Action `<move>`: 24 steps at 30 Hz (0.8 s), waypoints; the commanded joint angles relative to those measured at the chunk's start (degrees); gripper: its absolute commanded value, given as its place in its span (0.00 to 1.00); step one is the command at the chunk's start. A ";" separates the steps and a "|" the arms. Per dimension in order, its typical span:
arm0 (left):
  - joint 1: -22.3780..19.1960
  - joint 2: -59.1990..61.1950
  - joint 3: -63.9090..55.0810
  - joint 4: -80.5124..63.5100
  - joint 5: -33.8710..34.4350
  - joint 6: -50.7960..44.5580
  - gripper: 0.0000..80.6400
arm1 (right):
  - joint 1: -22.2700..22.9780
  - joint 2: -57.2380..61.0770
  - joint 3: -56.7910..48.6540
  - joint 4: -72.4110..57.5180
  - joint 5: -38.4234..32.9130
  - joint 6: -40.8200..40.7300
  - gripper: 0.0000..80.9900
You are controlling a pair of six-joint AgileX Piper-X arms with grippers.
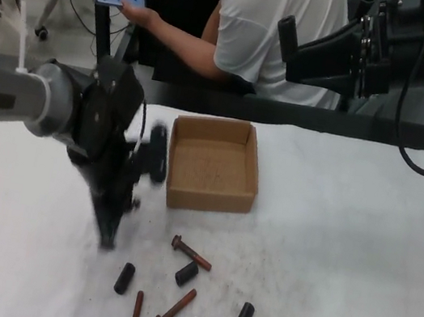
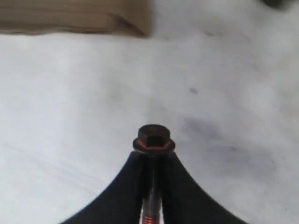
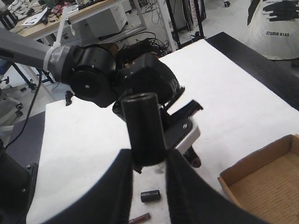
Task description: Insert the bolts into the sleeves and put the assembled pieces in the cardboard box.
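Left of frame — bolt (image 2: 153,138) over the counter (image 1: 327,253)
Left pincer (image 2: 152,158) clamps it, right pincer (image 3: 148,158) clamps sleeve (image 3: 144,126) — align axes.

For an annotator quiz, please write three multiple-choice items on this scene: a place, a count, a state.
1. Relative to the cardboard box, the loose parts lie:
A. inside it
B. on the bench, nearer the camera
C. on its rim
2. How many black sleeves lie loose on the bench?
A. two
B. six
C. four
3. The left gripper is:
A. shut on a bolt
B. open
C. shut on a sleeve
Answers: 1 B, the high view shows them before the box's front wall; 2 C, four lie there; 3 A, its wrist view shows the bolt's head between the fingers.
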 commanded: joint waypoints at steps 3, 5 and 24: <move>0.13 -11.36 -2.22 -8.59 7.25 -24.79 0.00 | -0.19 -0.59 -0.40 -1.18 -0.67 1.53 0.01; 0.12 -14.48 -2.64 -8.81 7.56 -28.70 0.00 | -0.19 -0.59 -0.50 -2.06 -0.67 2.67 0.01; 0.17 -23.57 -1.01 -19.87 31.96 -61.45 0.00 | -0.05 -0.75 -0.35 -4.90 -5.67 9.49 0.01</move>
